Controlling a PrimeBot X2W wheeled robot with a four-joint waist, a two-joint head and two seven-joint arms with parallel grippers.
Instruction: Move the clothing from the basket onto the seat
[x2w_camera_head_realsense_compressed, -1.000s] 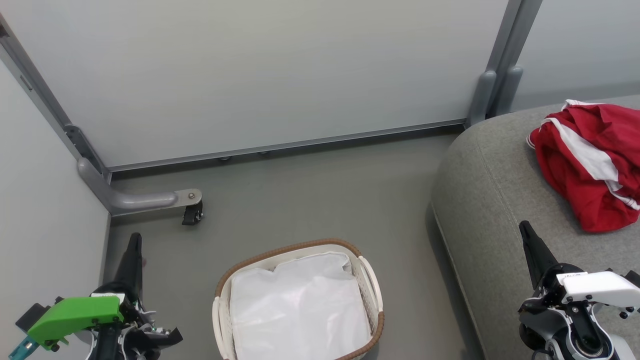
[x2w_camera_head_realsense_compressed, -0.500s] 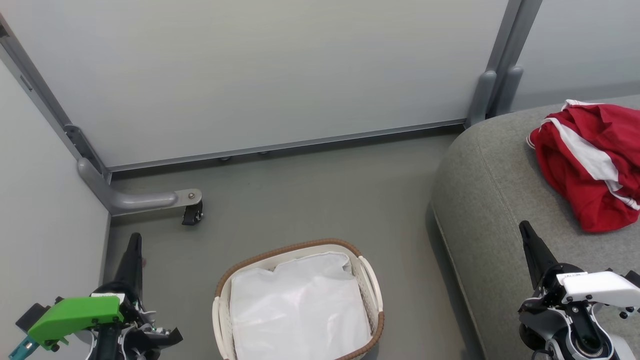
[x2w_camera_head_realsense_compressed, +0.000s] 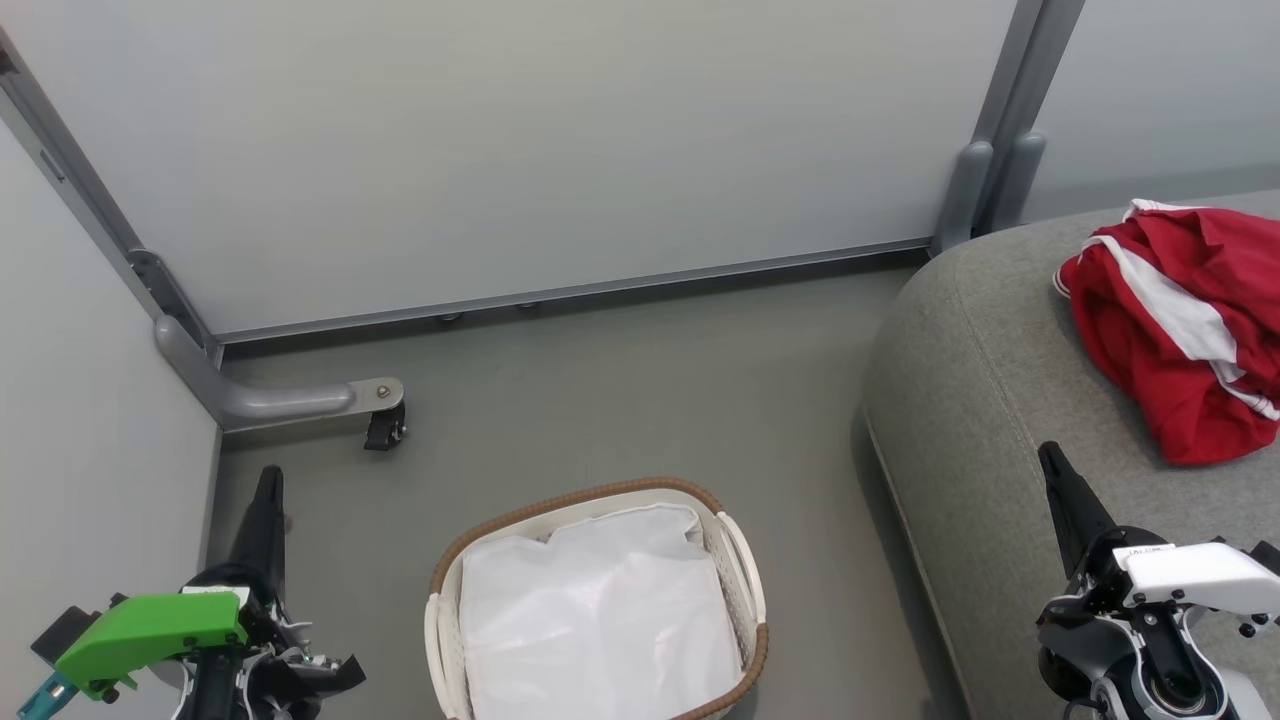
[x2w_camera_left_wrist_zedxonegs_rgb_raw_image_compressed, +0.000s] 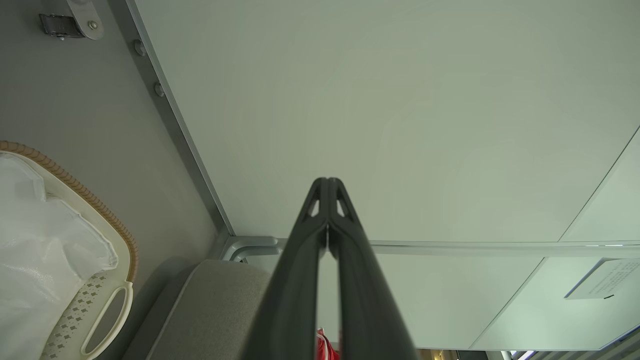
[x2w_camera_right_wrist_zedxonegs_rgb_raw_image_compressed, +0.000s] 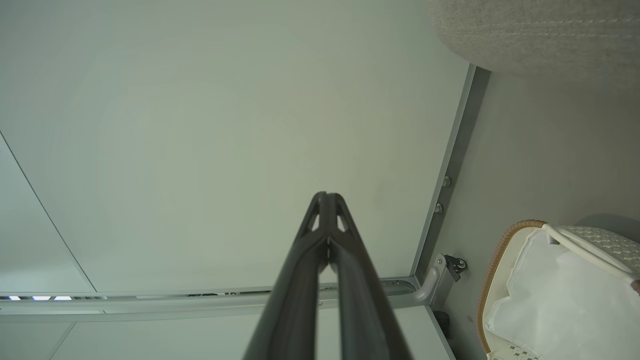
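- clothing (x2w_camera_head_realsense_compressed: 1185, 330): red heap with white stripes, crumpled on the seat (x2w_camera_head_realsense_compressed: 980, 400) at the far right, well apart from the basket. Can't tell if it's one piece or two bunched together.
- basket (x2w_camera_head_realsense_compressed: 600, 485): on the floor, near centre, just left of the seat's rounded edge. Inside is the white fabric liner (x2w_camera_head_realsense_compressed: 600, 620), with no red lying on top of it.
- change: none. Over the last second the clothing, the basket and both arms sit in the same spots, and the camera hasn't shifted either.
- meaning: the transfer looks done and the robot seems idle at the end pose. A piece hidden under the liner can't be ruled out from here.
- right gripper (x2w_camera_head_realsense_compressed: 1052, 462): near right, over the front part of the seat, apart from the clothing. The right wrist view shows both fingers pressed together at the tips, holding nothing.
- left gripper (x2w_camera_head_realsense_compressed: 268, 480): near left, above the floor, left of the basket and not touching it. The left wrist view shows its fingers closed tip to tip, empty.
- around: grey floor (x2w_camera_head_realsense_compressed: 620, 390), pale wall panels (x2w_camera_head_realsense_compressed: 560, 140) at the far side, a caster wheel (x2w_camera_head_realsense_compressed: 385, 428) on a grey bracket at the far left.
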